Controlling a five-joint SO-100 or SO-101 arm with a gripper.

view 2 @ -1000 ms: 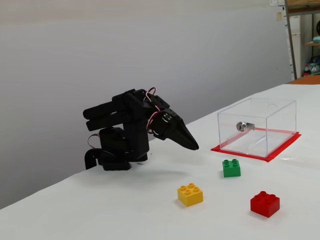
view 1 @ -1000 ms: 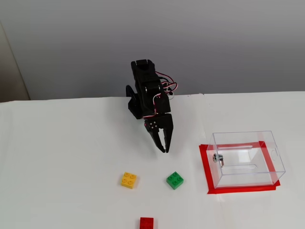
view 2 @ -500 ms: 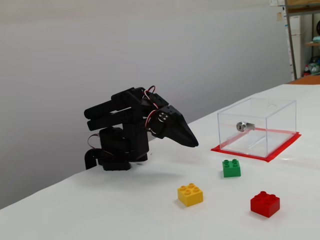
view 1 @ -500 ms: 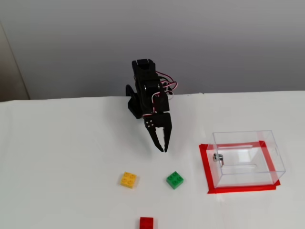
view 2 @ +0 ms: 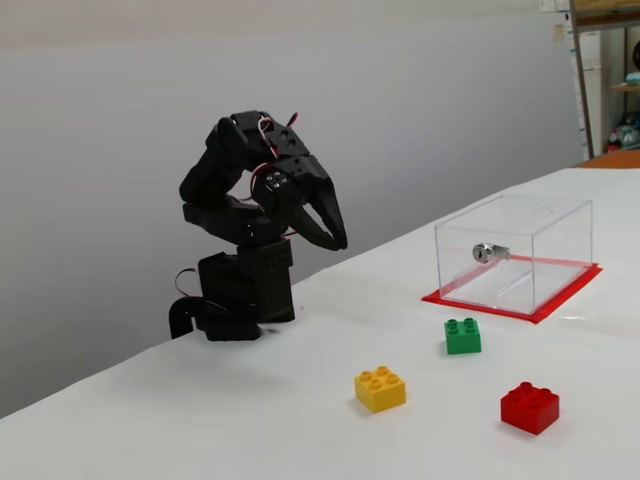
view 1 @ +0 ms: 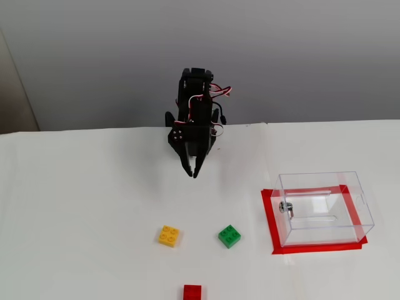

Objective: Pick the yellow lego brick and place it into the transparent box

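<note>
Your gripper [view 1: 192, 173] [view 2: 337, 238] hangs above the table [view 1: 75, 206] with its jaws fully shut, holding nothing. The yellow lego brick [view 1: 169, 236] [view 2: 381, 389] lies well apart from it, beside the green brick [view 1: 229, 235], with the transparent box [view 1: 325, 208] farther right in a fixed view.

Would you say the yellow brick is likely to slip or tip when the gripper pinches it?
The yellow lego brick looks rigid and squat, lying flat on the table, so tipping seems unlikely. Its glossy sides may slip slightly. Being small, it is probably light.
</note>
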